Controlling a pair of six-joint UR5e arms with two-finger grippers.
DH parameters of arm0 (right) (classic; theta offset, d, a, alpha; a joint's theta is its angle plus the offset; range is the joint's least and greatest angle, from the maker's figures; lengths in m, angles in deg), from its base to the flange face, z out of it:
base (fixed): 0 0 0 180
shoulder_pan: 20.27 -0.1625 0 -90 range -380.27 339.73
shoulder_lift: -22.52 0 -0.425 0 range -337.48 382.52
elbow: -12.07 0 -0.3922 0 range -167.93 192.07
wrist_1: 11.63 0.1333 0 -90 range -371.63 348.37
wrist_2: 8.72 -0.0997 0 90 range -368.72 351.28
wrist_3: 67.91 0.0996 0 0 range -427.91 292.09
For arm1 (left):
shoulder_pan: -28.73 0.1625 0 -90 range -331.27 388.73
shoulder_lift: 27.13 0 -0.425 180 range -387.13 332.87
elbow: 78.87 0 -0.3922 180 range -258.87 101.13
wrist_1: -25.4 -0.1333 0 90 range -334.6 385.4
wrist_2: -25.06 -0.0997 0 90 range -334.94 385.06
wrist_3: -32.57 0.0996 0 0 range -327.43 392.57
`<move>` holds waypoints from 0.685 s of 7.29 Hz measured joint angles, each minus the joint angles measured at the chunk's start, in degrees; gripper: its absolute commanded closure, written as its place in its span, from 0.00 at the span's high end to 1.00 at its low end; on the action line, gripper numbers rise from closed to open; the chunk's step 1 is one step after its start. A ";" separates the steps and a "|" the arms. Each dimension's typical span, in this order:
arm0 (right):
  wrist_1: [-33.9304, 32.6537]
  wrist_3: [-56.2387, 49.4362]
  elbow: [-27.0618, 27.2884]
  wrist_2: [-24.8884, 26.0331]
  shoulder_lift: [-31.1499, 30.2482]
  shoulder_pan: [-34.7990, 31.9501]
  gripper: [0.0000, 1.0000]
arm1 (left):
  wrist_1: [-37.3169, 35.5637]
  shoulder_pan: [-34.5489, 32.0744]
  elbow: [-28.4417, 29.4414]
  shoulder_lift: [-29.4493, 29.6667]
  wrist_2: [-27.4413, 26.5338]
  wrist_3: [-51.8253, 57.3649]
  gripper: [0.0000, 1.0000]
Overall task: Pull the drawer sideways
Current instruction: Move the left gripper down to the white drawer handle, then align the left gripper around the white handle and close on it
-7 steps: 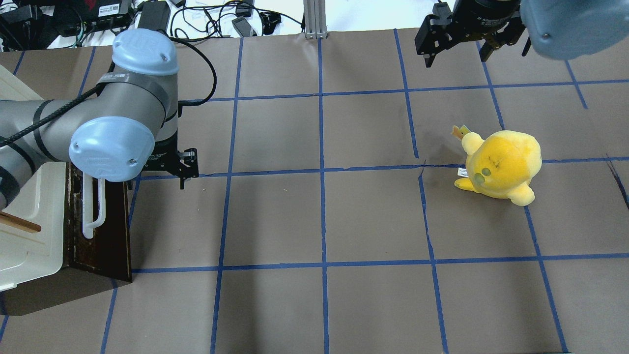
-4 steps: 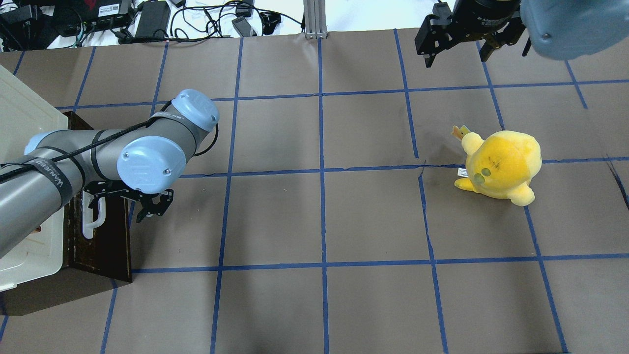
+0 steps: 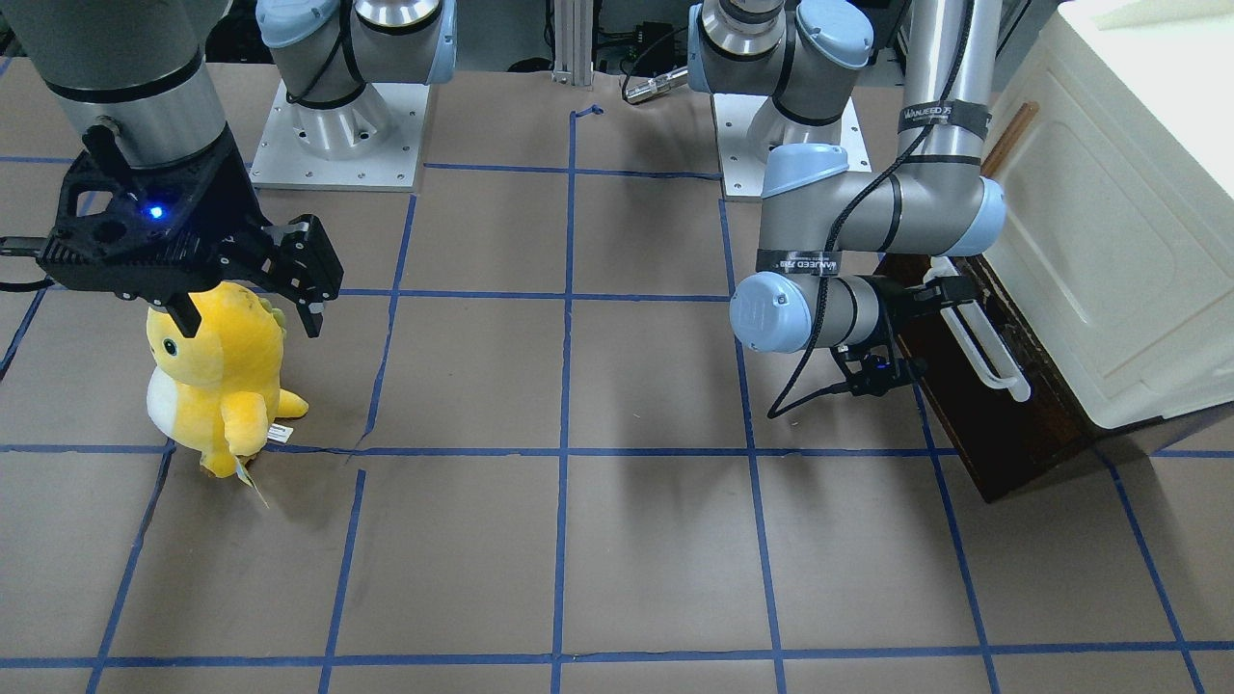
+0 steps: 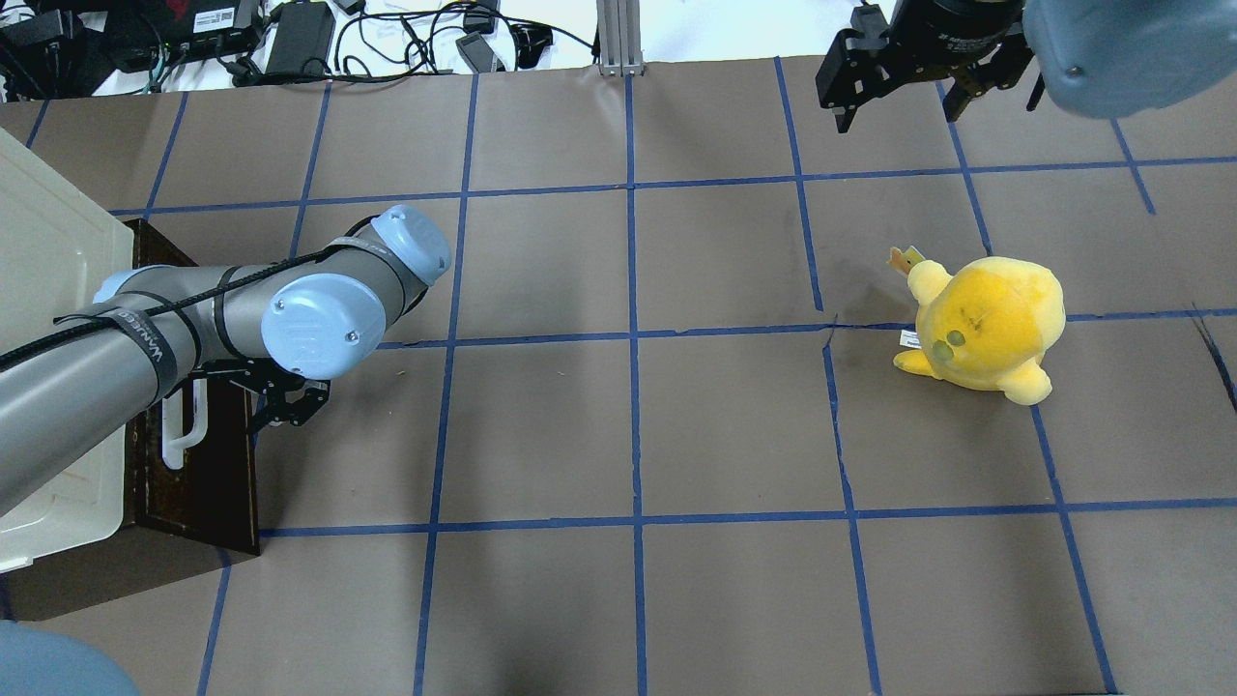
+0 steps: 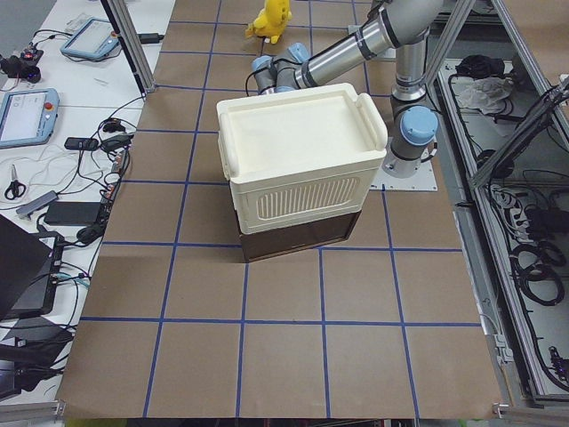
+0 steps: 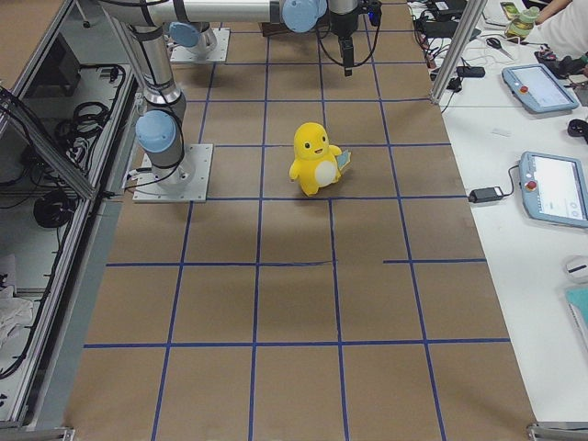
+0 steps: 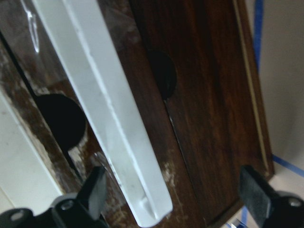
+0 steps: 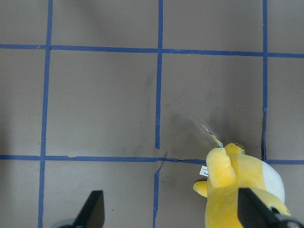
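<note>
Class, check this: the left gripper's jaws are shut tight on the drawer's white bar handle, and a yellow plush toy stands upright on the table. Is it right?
Not quite. The left gripper has its jaws open, not shut: the left wrist view shows its fingers spread wide, with the white bar handle of the drawer between them. The rest stands.

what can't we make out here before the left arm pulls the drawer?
- Inside of the drawer: shown in no view; exterior left, the cabinet blocks its front.
- White handle: one end cut by the left wrist view's top edge; overhead, the left arm covers part.
- Left pincer: contact with the handle unclear; overhead, the arm covers most of it.
- Plush tag print: too small.
</note>
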 measured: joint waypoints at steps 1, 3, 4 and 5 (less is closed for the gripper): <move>0.00 0.00 0.00 0.00 0.00 0.00 1.00 | -0.13 0.00 0.35 0.26 0.10 -0.08 1.00; 0.00 0.00 0.00 -0.02 0.00 0.00 1.00 | -0.15 0.00 1.21 0.52 0.73 -0.06 1.00; 0.00 0.00 0.00 -0.06 0.00 0.00 1.00 | -0.15 0.01 1.45 0.59 1.38 -0.01 1.00; 0.00 0.00 0.00 -0.06 0.00 0.00 1.00 | -0.19 0.05 1.55 0.69 2.10 0.02 1.00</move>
